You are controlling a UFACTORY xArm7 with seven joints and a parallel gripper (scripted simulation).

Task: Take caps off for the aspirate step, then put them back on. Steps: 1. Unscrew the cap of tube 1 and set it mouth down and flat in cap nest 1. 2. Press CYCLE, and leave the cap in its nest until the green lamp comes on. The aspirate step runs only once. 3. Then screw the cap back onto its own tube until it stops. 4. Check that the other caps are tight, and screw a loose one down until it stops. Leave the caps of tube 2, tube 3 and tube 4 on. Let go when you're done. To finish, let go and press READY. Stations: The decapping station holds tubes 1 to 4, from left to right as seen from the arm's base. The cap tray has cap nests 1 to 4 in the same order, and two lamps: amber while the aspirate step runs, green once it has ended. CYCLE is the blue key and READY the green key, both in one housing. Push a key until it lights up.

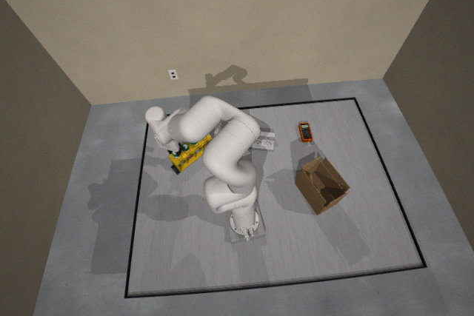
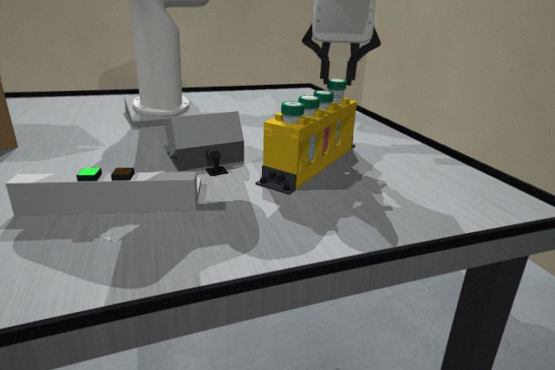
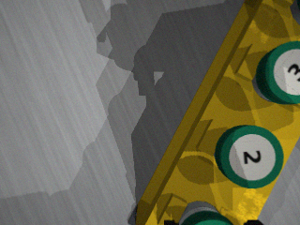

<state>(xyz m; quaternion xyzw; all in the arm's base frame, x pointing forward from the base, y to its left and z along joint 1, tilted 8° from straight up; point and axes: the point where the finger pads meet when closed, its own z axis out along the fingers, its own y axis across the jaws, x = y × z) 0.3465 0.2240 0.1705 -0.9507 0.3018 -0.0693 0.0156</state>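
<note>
The black-fingered gripper [image 2: 336, 74] points straight down and is clamped on the round green screw cap [image 2: 336, 84], which sits mouth down atop the far-end tube of the yellow block-shaped tube rack [image 2: 313, 142]. The rack's long axis runs away from the exterior camera along the grey wood-grain surface [image 2: 403, 196], its tubes upright. The square green lamp [image 2: 88, 172] glows.
</note>
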